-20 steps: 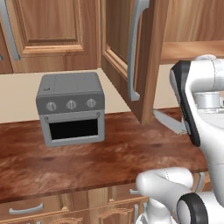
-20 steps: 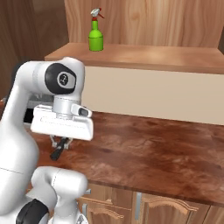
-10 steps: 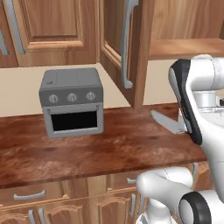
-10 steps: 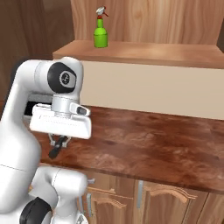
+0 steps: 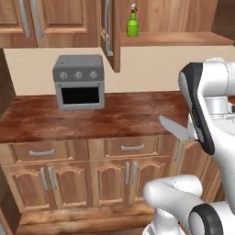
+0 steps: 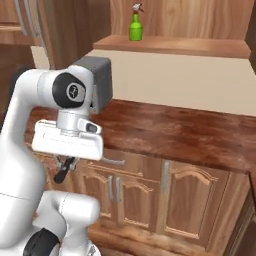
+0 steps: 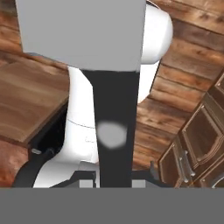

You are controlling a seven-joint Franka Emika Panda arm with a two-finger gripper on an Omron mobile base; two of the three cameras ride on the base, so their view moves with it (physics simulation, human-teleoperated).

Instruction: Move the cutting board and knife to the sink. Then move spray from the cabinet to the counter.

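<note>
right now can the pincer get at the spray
Probably not yet: the pincer is shut on the knife and hangs low by the lower cabinets, while the spray stands high on the open cabinet shelf, with nothing in front of it.

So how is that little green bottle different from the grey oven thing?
The spray is bright green, slim and far smaller; the toaster oven is a grey box with three knobs and a dark window. The spray stands on the open cabinet's shelf, the toaster oven down on the counter. Both stand upright.

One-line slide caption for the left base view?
Knife carried beside the arm; green spray bottle waits in the open cabinet up and to the right of the toaster oven.
</note>
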